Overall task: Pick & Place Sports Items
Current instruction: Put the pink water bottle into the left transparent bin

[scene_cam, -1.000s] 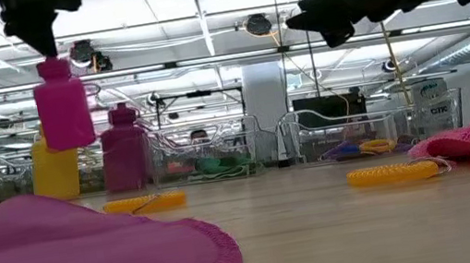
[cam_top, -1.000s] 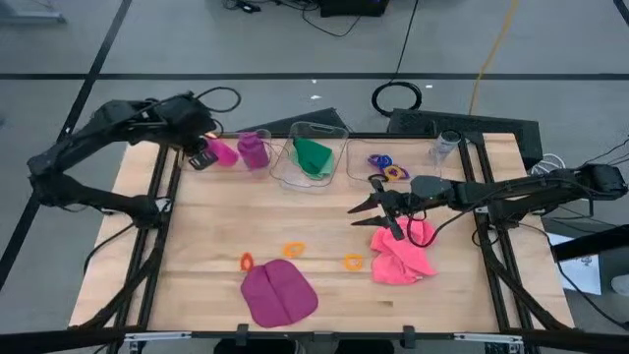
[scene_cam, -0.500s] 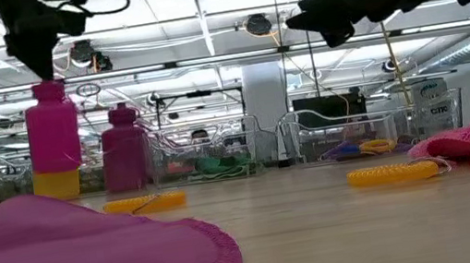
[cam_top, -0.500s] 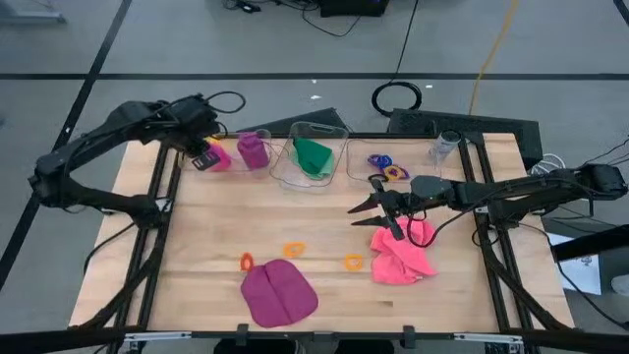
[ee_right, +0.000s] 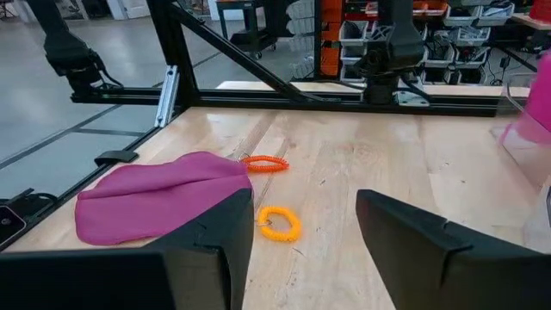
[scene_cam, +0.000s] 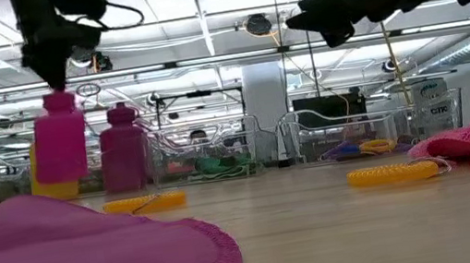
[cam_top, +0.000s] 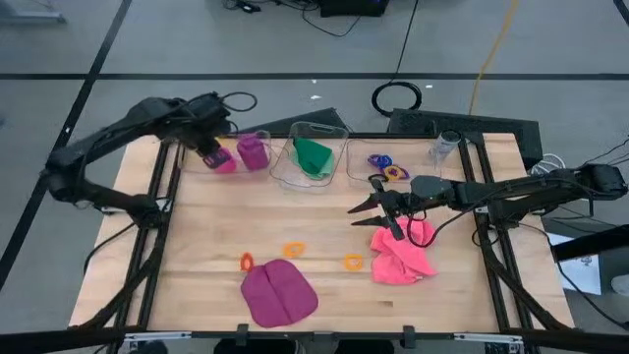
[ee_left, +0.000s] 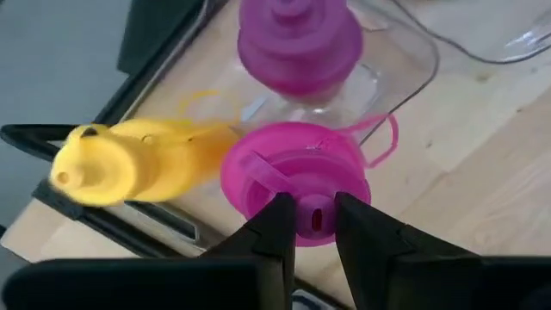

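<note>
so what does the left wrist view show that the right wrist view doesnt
Only the left wrist view shows all three bottles: the left end effector shut on the magenta bottle by its cap, with the yellow bottle standing beside it and the purple bottle beyond. Only the right wrist view shows the open right end effector, the magenta cloth and two orange rings. Both show the wooden table.

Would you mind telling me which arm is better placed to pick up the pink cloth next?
Probably the right: its open end effector hovers just beside the pink cloth, while the left end effector grips the magenta bottle.
</note>
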You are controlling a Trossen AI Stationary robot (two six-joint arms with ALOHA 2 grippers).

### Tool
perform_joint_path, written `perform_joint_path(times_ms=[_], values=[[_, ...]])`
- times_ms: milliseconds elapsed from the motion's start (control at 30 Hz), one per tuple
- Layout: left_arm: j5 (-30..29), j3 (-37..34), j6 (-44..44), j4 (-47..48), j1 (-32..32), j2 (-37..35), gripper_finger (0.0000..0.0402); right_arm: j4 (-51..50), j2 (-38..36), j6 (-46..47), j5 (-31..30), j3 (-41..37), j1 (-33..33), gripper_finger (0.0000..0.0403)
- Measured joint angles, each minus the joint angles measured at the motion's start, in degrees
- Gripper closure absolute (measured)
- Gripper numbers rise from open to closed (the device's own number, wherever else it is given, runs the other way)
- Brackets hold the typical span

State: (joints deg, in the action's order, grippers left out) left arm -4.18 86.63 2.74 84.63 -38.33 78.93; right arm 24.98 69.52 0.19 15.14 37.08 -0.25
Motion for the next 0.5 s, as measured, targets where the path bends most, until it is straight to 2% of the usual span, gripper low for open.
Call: perform_joint_path(times_ms=[500], values=[[2.8, 0.0, 3.0, -4.1, -0.3, 5.0, 0.0354, 0.0, 0.0, 0.0, 0.0, 0.0, 0.0, 0.0259]])
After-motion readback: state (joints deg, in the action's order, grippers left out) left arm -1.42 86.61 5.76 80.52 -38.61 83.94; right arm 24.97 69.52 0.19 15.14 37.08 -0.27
